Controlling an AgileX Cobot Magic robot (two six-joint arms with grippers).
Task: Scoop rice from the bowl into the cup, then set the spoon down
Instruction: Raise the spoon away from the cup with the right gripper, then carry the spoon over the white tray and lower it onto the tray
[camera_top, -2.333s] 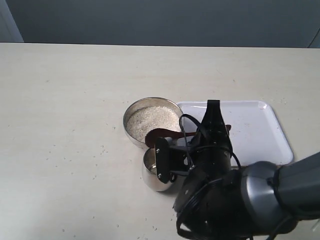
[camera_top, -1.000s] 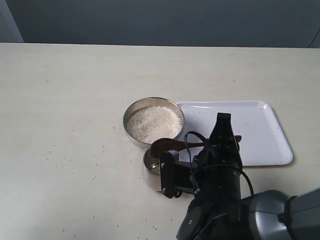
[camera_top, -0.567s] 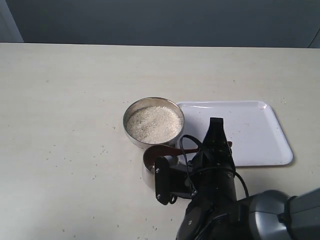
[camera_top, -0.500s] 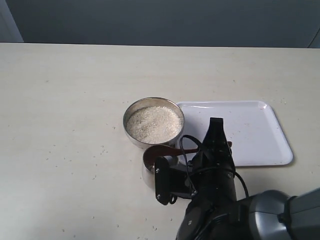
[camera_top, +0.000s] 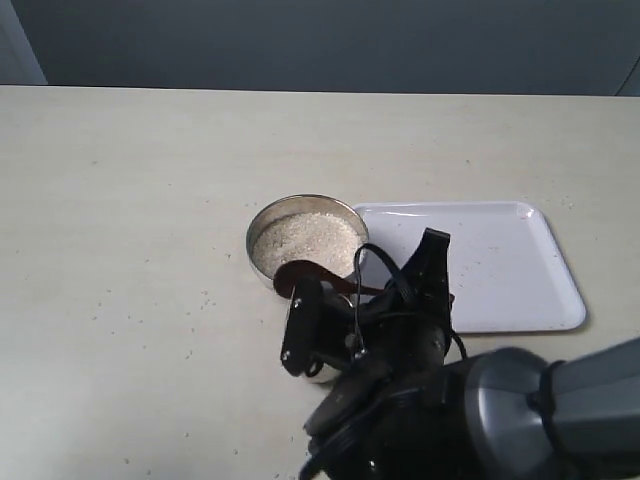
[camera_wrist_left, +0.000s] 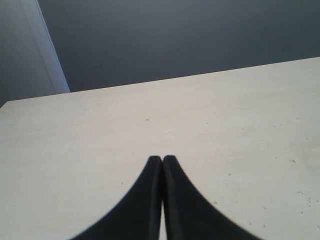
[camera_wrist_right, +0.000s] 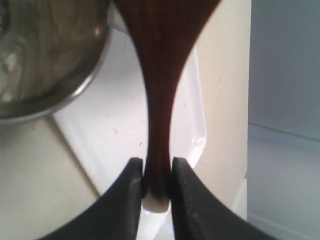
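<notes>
The right hand (camera_wrist_right: 157, 167) is clamped narrowly on the slim handle of the wooden spoon (camera_top: 297, 275), gripping near its end above the white tray (camera_top: 510, 260). The spoon's head sits at the near rim of the steel bowl (camera_top: 262, 226), which holds pale rice (camera_top: 305, 238) and stands on the desk (camera_top: 130, 200) just left of the tray. The cup cannot be made out behind the arm. The left hand (camera_wrist_left: 162, 162) is closed, fingers pressed together and holding nothing, above bare desk.
</notes>
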